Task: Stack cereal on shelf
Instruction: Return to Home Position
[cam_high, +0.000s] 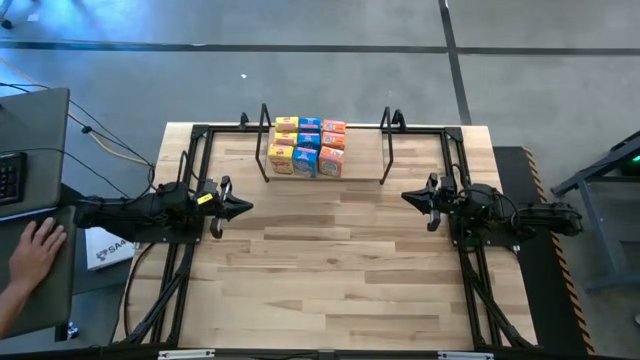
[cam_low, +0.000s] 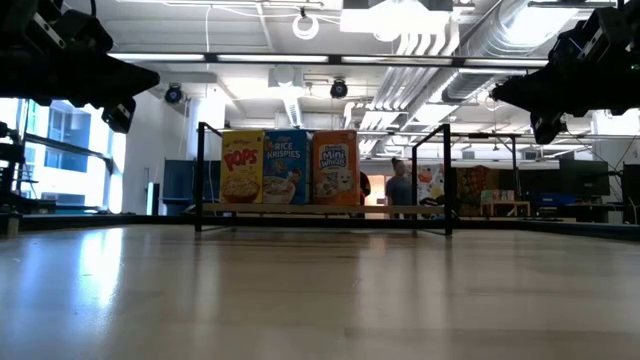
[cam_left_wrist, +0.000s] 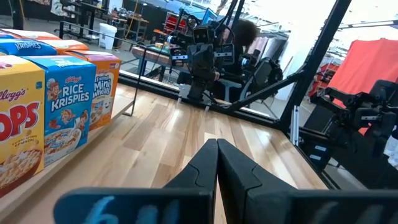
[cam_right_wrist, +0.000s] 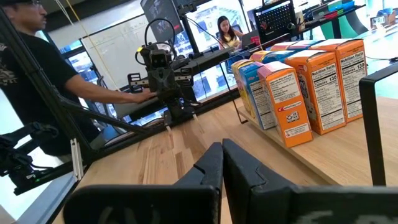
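High view: nine cereal boxes (cam_high: 307, 146) on shelf (cam_high: 386, 150); low view shows front three; left claw (cam_high: 242, 207), right claw (cam_high: 407, 197) closed, empty.

floor (cam_high: 330, 25) grey concrete | ceiling ducts (cam_low: 450, 40) | strip lights (cam_low: 170, 57) | window (cam_low: 60, 140) | grey desk (cam_high: 45, 130)

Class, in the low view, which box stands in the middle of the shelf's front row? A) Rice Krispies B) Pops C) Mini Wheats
A: the blue Rice Krispies box stands between the yellow Pops box and the orange Mini Wheats box on the shelf.
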